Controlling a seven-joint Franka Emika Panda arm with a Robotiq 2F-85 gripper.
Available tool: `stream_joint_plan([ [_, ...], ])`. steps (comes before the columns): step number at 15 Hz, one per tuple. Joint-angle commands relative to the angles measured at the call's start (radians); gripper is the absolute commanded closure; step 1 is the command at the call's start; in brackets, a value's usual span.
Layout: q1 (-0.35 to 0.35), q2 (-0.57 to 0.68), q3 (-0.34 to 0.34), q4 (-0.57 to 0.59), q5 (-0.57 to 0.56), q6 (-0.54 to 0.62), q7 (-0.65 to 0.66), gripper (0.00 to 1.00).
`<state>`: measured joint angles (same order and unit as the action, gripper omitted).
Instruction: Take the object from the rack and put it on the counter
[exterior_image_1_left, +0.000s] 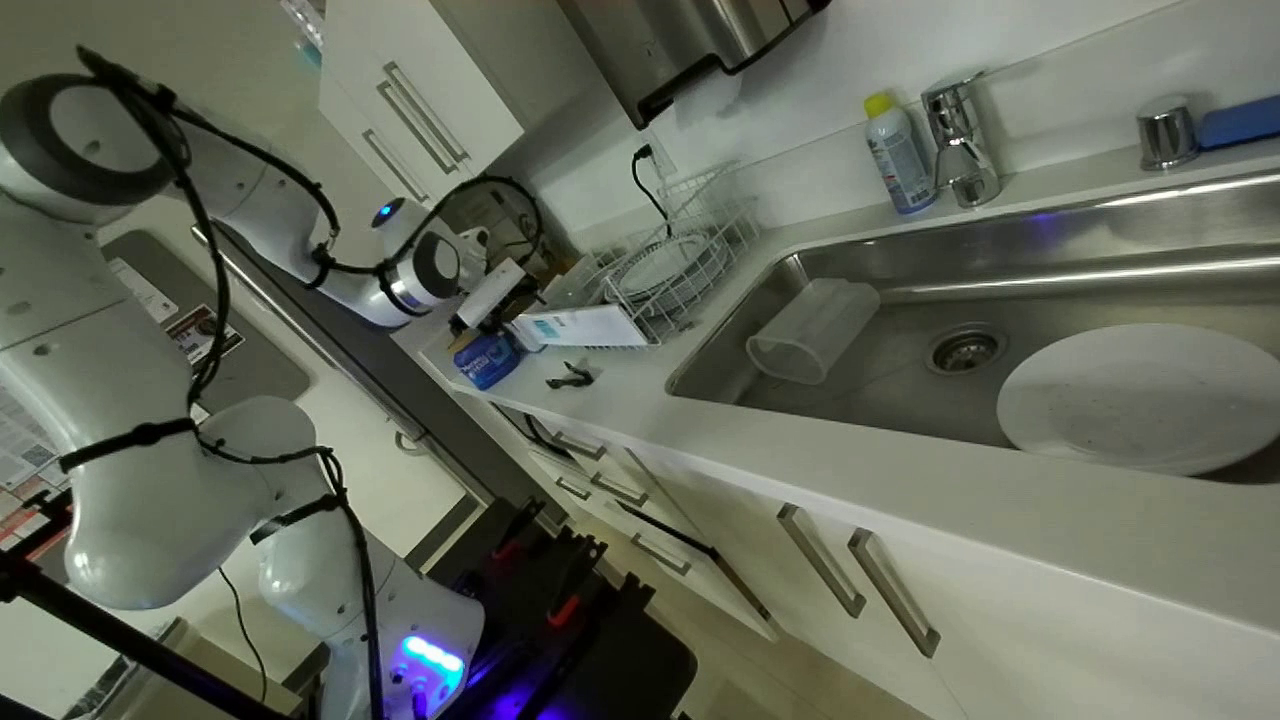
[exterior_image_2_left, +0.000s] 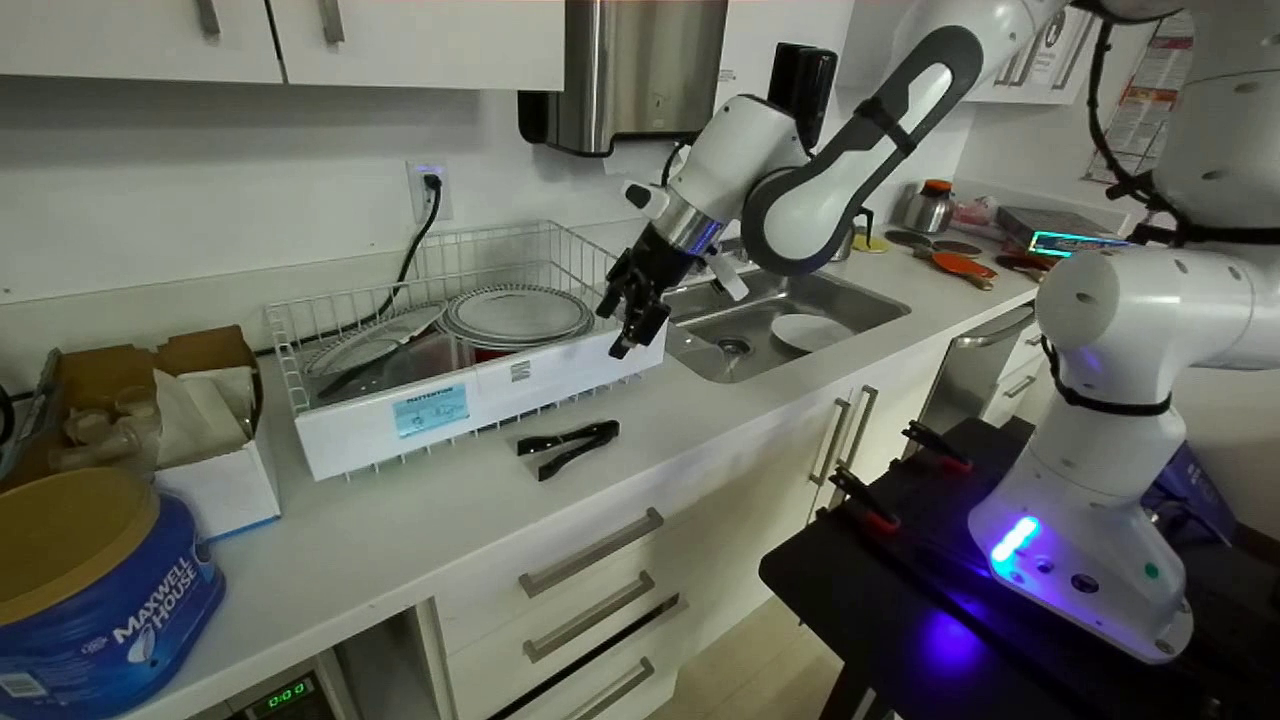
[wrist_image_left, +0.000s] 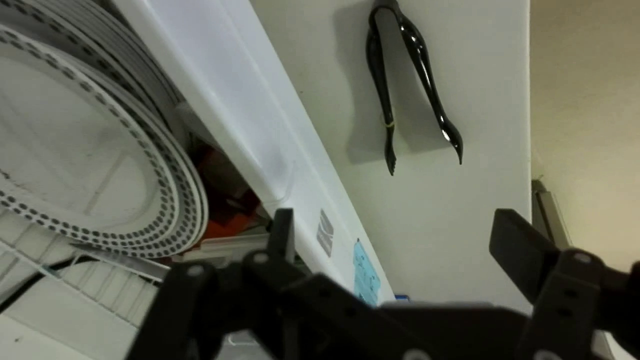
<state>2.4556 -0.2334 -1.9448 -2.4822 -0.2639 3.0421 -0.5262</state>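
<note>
The rack (exterior_image_2_left: 490, 395) is white wire with a white front panel and stands against the wall; it also shows in an exterior view (exterior_image_1_left: 590, 325) and the wrist view (wrist_image_left: 280, 150). It holds plates with a dotted rim (exterior_image_2_left: 515, 315), also in the wrist view (wrist_image_left: 75, 160). Black tongs (exterior_image_2_left: 598, 433) lie on the white counter (exterior_image_2_left: 430, 520) in front of the rack; they show in the wrist view (wrist_image_left: 416, 50) too. My gripper (wrist_image_left: 392, 220) is open, with nothing between its fingers. In an exterior view the gripper (exterior_image_2_left: 614, 330) is over the rack's front corner near the sink.
The steel sink (exterior_image_1_left: 880, 400) holds a clear plastic container (exterior_image_1_left: 815, 330) and a white plate (exterior_image_1_left: 1140, 400). A blue coffee tub (exterior_image_2_left: 100, 610) and an open box (exterior_image_2_left: 215, 490) stand beyond the rack. A black cord (exterior_image_2_left: 418, 240) drops behind the rack. A paper towel dispenser (exterior_image_2_left: 650, 70) hangs above.
</note>
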Motion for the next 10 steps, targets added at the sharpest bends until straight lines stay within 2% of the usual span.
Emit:
stream_joint_plan([
  [1, -0.122, 0.211, 0.121, -0.003, 0.084, -0.104, 0.074, 0.0],
  [3, -0.165, 0.278, 0.146, 0.013, 0.137, -0.159, 0.079, 0.0],
  [4, -0.324, 0.287, 0.284, 0.022, 0.068, -0.195, 0.153, 0.0],
  [5, -0.376, 0.317, 0.324, 0.031, 0.072, -0.219, 0.172, 0.0],
  [6, -0.458, 0.342, 0.394, 0.042, 0.069, -0.242, 0.205, 0.0],
  [7, -0.328, 0.385, 0.256, 0.047, 0.125, -0.262, 0.189, 0.0],
  [8, -0.342, 0.409, 0.254, 0.053, 0.128, -0.286, 0.212, 0.0],
  [10, -0.28, 0.475, 0.169, 0.057, 0.167, -0.35, 0.226, 0.0],
])
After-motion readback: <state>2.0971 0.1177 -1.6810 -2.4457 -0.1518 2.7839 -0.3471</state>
